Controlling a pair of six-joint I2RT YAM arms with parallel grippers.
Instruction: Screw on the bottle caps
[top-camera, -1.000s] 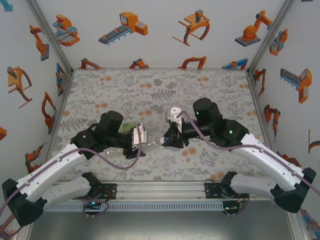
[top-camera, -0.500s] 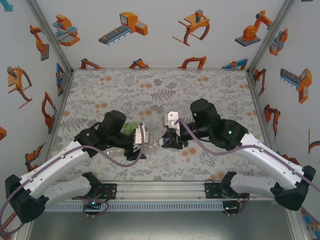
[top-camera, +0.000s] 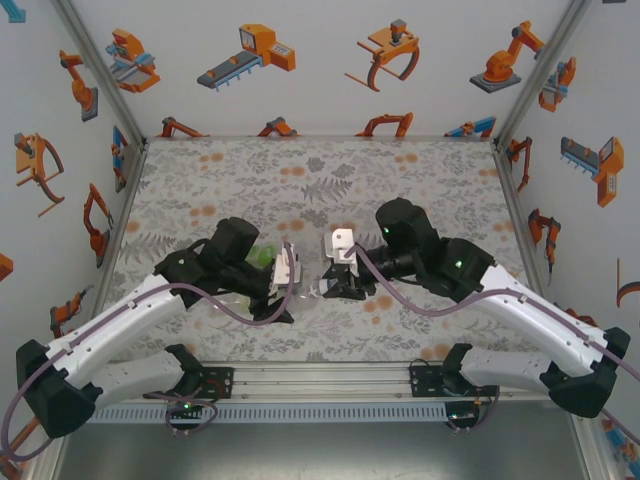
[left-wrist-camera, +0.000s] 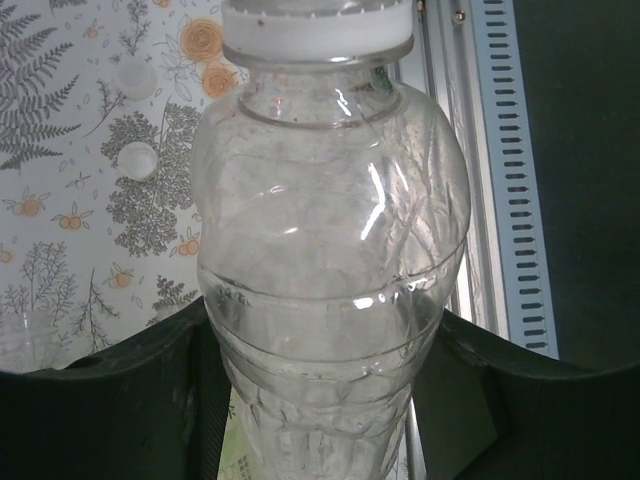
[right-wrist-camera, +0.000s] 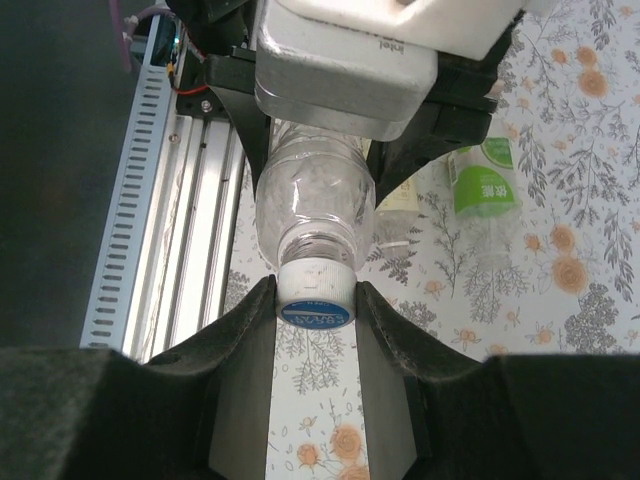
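The left pincer (left-wrist-camera: 315, 385) is closed around the clear plastic bottle (left-wrist-camera: 330, 230), holding it sideways above the table (top-camera: 250, 170). The right pincer (right-wrist-camera: 316, 305) pinches the small white round cap (right-wrist-camera: 316, 283) on its neck. The cap may not be tight yet. Next, twist the cap and hold the bottle firm.

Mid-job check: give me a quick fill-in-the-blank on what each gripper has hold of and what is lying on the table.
1. The left gripper holds the unlabelled bottle and the right gripper pinches its white ___.
2. In the left wrist view, ___ loose caps lie on the table.
3. In the right wrist view, the other bottle on the table has a ___ label.
Missing words: cap; two; green.
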